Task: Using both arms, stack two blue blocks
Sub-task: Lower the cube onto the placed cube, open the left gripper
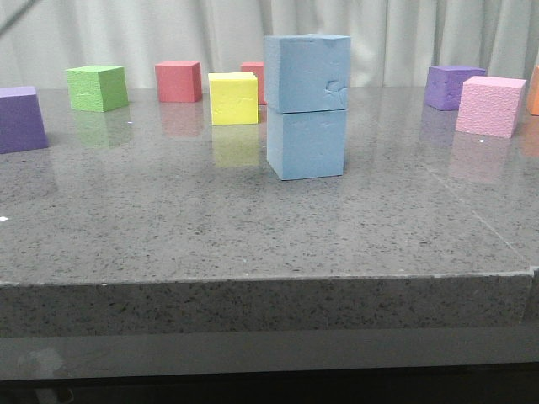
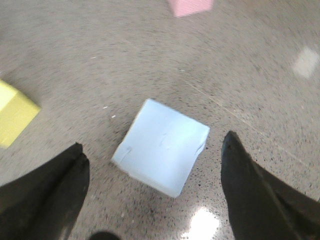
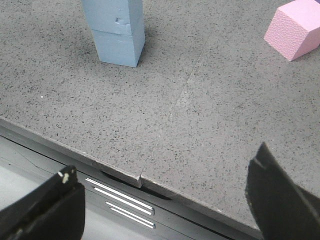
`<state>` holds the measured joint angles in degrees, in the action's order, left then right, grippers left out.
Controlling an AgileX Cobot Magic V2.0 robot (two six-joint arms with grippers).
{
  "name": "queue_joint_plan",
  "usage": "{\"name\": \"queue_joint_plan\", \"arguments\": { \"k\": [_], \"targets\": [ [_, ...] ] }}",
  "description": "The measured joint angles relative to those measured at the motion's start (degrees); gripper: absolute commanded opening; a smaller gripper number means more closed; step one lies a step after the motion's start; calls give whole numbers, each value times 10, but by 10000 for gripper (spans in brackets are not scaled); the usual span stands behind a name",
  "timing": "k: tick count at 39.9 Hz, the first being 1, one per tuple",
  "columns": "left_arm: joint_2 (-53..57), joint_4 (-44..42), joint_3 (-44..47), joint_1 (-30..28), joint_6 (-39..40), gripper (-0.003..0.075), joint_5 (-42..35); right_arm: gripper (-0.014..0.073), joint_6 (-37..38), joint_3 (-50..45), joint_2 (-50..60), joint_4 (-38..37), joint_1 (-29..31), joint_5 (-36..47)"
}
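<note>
The two blue blocks [image 1: 306, 108] stand stacked on the shiny grey speckled table [image 1: 168, 227], a pale curtain [image 1: 168, 34] behind, both grippers [image 2: 152, 160] [image 3: 165, 185] spread wide.

Grey speckled stone-look table [image 1: 168, 227], glossy top, thick front edge. A seam [image 3: 170, 107] ran across the top, ending in a small notch at the front edge. Pale pleated curtain [image 1: 168, 34] hung behind the table across the whole back. Bright light spots [image 2: 202, 222] glared on the polished surface, and faint coloured reflections showed on the top near the back. Below the table edge sat a grey panel with white strips [image 3: 127, 205]. Floor not visible.
</note>
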<state>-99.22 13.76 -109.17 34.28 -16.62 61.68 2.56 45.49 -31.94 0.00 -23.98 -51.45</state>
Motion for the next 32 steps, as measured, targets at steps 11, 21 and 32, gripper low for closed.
{"name": "queue_joint_plan", "arguments": {
  "k": [11, 21, 32],
  "targets": [
    [152, -21, 179, -1, 62, 533, -26, 656, 0, 0, 0, 0, 0, 0],
    [348, -44, 406, -1, 103, 532, -78, 656, 0, 0, 0, 0, 0, 0],
    [544, -93, 570, -1, 193, 533, -92, 656, 3, 0, 0, 0, 0, 0]
  ]
}}
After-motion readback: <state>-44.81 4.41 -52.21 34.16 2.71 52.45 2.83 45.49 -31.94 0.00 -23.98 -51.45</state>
